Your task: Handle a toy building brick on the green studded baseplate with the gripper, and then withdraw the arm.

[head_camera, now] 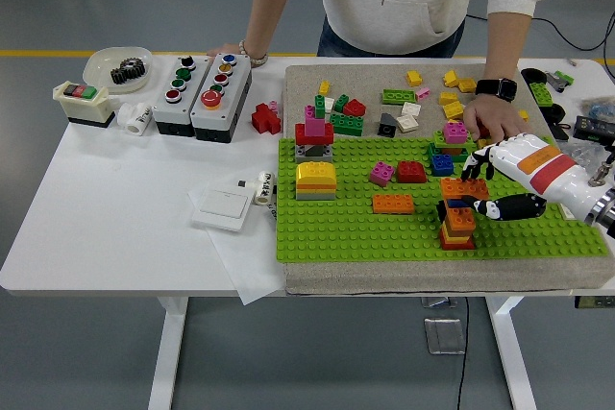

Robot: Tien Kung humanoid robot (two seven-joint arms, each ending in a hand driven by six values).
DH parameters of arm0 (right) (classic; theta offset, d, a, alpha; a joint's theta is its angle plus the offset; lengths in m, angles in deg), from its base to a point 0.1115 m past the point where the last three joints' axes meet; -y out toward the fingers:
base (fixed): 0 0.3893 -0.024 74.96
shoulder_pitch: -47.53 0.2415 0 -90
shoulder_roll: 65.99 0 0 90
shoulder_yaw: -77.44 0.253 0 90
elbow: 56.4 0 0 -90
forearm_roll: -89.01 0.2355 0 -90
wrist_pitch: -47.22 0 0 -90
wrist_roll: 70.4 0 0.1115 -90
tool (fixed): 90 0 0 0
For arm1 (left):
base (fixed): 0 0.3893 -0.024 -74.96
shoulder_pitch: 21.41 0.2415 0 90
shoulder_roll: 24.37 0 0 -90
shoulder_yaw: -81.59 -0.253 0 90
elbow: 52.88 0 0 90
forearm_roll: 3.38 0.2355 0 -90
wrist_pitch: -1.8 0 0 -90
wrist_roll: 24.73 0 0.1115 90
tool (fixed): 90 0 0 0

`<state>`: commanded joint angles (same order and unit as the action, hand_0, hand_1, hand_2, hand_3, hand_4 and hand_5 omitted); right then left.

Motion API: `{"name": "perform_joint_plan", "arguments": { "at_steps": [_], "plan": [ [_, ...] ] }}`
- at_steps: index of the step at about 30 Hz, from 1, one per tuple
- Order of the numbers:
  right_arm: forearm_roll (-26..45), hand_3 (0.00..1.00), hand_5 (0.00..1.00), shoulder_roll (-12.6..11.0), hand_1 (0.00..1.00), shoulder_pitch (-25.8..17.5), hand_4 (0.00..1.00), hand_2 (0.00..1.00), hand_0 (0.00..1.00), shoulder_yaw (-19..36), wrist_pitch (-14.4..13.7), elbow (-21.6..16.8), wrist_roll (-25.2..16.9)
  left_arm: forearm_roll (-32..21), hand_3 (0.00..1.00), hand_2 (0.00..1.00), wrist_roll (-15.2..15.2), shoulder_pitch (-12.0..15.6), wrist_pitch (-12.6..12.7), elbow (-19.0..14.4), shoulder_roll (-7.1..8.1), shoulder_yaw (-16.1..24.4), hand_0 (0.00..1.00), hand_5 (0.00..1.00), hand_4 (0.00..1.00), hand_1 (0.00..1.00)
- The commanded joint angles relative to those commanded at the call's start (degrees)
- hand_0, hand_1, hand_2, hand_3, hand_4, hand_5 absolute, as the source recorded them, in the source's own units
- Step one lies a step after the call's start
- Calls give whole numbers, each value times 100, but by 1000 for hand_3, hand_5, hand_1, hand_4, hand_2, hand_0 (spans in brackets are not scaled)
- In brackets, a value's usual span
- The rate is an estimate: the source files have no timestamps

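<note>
A white tabletop (115, 237) stands on white legs (168, 352) over a grey floor (86, 352). A yellow line (58, 53) crosses the floor on the far side. A metal floor plate (444, 335), perhaps an outlet cover, lies beneath.

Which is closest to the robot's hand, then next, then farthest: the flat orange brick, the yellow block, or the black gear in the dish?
From the right hand:
1. Flat orange brick, just left of it.
2. Yellow block, baseplate's left end.
3. Black gear, table's far left.
</note>
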<state>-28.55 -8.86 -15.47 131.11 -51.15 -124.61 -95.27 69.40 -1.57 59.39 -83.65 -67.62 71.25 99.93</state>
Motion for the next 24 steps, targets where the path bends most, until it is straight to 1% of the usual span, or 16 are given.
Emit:
{"name": "perform_joint_plan", "arguments": {
  "at_steps": [4, 13, 24],
  "plan": [
    [16, 538, 275, 11, 414, 0, 645, 512, 285, 2, -48, 30, -48, 15, 617, 695, -1, 5, -8, 0, 0, 10, 558, 763, 640, 627],
    [19, 541, 276, 24, 415, -2, 644, 513, 285, 4, -46, 70, -62, 12, 617, 695, -11, 1, -11, -2, -5, 5, 559, 761, 641, 628],
    [26, 548, 274, 13, 420, 0, 648, 517, 287, 29, -50, -15, -73, -10, 617, 695, -23, -20, -21, -2, 3, -12, 559, 757, 641, 628]
  ]
}}
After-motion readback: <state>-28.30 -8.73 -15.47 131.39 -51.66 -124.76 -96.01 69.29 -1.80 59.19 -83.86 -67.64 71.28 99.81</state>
